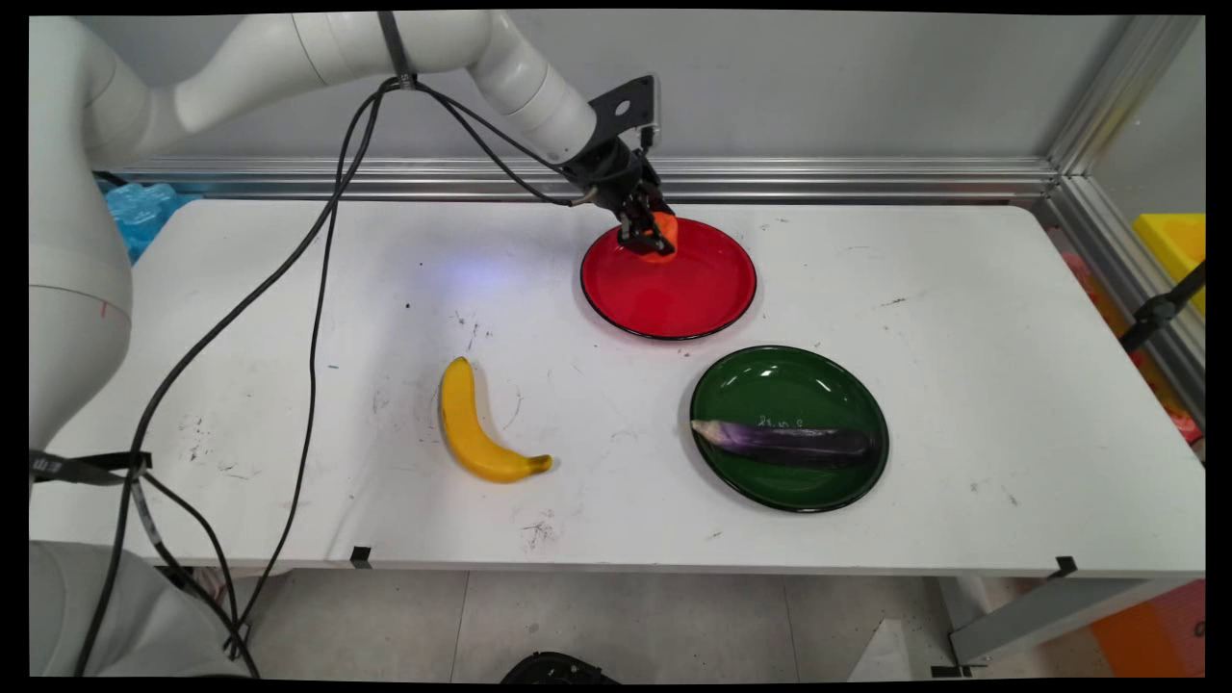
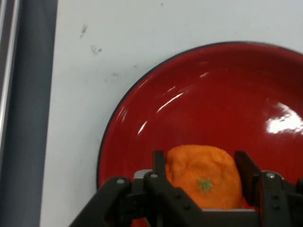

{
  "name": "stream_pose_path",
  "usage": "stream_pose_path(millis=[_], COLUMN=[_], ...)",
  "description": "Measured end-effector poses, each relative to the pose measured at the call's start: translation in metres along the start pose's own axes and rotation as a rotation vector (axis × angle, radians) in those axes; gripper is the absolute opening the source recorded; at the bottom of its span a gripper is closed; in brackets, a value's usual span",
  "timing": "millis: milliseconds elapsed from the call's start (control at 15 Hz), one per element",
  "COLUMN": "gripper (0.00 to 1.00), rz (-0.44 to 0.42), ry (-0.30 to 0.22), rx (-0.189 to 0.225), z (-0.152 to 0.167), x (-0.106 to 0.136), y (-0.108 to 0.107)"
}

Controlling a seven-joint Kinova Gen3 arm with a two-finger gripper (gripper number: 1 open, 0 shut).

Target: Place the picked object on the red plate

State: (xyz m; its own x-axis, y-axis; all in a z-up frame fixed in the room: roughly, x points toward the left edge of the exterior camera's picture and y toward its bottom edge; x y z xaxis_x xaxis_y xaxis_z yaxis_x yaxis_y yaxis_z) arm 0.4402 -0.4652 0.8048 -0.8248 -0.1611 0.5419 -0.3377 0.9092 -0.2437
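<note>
My gripper (image 1: 647,234) is down at the back left part of a red plate (image 1: 674,289), shut on an orange (image 1: 663,241). In the hand view the orange (image 2: 203,176), with its small green stem mark facing the camera, sits squeezed between the two black fingers (image 2: 159,163) of the gripper (image 2: 201,163). Behind it lies the glossy inside of the red plate (image 2: 213,94). I cannot tell whether the orange rests on the plate or hangs just above it.
A green plate (image 1: 770,371) near the table's front right holds a purple eggplant (image 1: 784,443). A yellow banana (image 1: 472,428) lies on the table at front centre. Black cables hang from the arm on the left. A metal rail runs along the back wall.
</note>
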Motion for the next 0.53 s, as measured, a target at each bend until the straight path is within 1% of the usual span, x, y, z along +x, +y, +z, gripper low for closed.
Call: stream_pose_path(millis=[200, 533], gripper=[0.0, 0.0], rz=[-0.008, -0.021], ry=[-0.001, 0.005], rx=[-0.005, -0.028], z=[0.005, 0.013], x=[-0.01, -0.02], y=[-0.009, -0.014])
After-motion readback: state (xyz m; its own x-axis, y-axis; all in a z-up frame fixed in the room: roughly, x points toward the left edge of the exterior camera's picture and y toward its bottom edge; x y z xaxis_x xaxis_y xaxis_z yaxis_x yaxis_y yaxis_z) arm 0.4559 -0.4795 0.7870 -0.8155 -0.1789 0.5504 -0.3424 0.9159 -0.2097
